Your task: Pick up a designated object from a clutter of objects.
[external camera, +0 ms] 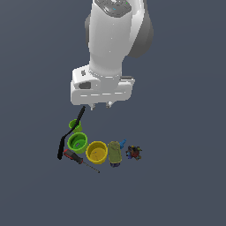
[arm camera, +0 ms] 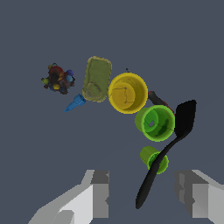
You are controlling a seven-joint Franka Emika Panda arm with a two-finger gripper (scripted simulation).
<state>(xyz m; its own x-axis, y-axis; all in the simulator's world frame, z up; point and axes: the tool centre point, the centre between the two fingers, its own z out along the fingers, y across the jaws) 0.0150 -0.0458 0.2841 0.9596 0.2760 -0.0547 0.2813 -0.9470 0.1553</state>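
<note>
Large cup (external camera: 77, 142) at the exterior view's left of a row on the worktop (external camera: 176, 185), second cup (external camera: 96, 152) touching it, can (external camera: 114, 153) next, toy (external camera: 133, 152) rightmost, small cup (external camera: 75, 126) behind, curved strip (external camera: 69, 132) alongside, screwdriver (external camera: 79, 160) in front.

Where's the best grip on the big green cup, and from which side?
Probably the flared rim of the big green cup, from above: it stands upright, mouth open. Pinch the wall away from the yellow cup crowding one side; the black strip and screwdriver also lie close. The end effector hangs open overhead.
</note>
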